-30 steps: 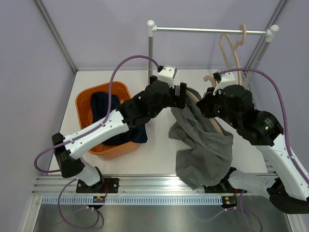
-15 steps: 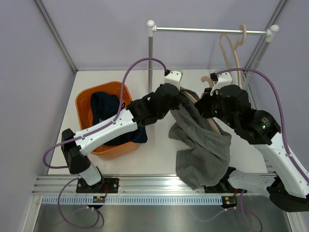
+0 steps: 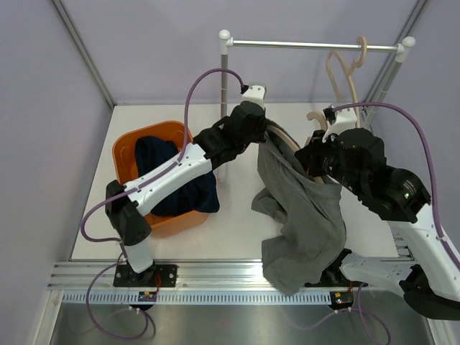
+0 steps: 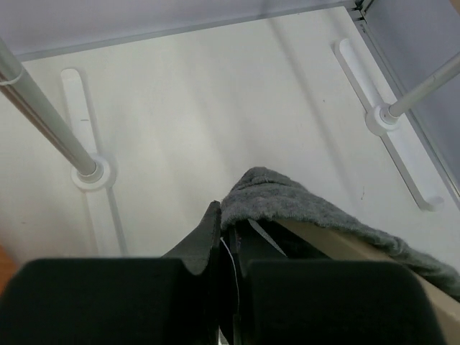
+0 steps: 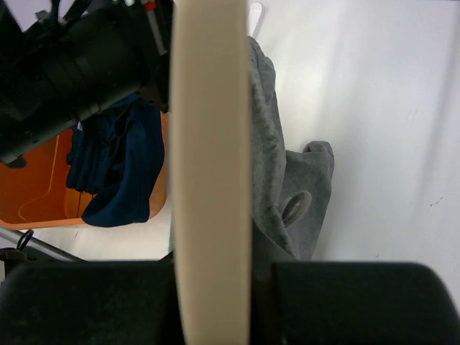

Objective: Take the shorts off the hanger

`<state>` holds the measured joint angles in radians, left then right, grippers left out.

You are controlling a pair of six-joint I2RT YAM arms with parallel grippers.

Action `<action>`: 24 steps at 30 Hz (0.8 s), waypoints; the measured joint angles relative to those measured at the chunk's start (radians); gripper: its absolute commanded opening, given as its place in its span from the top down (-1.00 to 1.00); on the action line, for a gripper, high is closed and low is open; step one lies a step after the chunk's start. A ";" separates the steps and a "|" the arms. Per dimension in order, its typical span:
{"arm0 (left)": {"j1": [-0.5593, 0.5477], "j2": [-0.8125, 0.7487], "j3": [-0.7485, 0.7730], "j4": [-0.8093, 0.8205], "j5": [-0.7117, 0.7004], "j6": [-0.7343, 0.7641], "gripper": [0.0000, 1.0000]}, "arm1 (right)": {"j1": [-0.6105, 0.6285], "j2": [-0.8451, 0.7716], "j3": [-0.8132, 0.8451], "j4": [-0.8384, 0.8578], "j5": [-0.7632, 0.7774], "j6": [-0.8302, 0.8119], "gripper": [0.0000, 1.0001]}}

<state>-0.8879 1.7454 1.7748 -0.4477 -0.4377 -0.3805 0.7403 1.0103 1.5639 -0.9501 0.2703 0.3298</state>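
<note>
The grey shorts (image 3: 302,215) hang over a pale wooden hanger (image 3: 286,140) held above the table. My left gripper (image 3: 261,134) is shut on the shorts' top edge at the hanger's left end; in the left wrist view the gripper (image 4: 227,224) pinches grey cloth (image 4: 287,203) just over the wood (image 4: 345,243). My right gripper (image 3: 315,159) is shut on the hanger; its wrist view shows the hanger (image 5: 210,144) running up between the gripper (image 5: 213,267) fingers, grey shorts (image 5: 287,190) beside it. The navy shorts (image 3: 176,176) lie in the orange tub (image 3: 126,154).
A clothes rail (image 3: 309,44) on two posts stands at the back, with another wooden hanger (image 3: 346,68) hooked near its right end. The left post (image 4: 43,115) and its foot (image 4: 92,174) are close beside my left gripper. Grey walls enclose the table.
My left gripper has shut on the grey shorts' edge at the hanger's end and moved back towards the rail. The shorts now stretch straighter down from the hanger.
</note>
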 measured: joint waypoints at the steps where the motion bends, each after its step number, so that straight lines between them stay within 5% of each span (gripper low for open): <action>1: 0.001 0.018 0.019 -0.004 0.006 0.001 1.00 | 0.000 -0.002 0.001 -0.003 -0.001 0.000 1.00; 12: 0.006 0.122 0.113 -0.029 0.081 0.006 1.00 | 0.000 -0.021 0.037 -0.055 0.017 -0.004 1.00; 24: 0.027 0.085 -0.051 0.010 0.148 0.008 1.00 | 0.000 -0.021 0.085 -0.053 0.027 -0.005 1.00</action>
<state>-0.8608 1.8309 1.7237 -0.4377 -0.2901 -0.3721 0.7399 0.9894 1.6493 -1.0027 0.2977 0.3248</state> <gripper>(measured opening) 0.031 0.130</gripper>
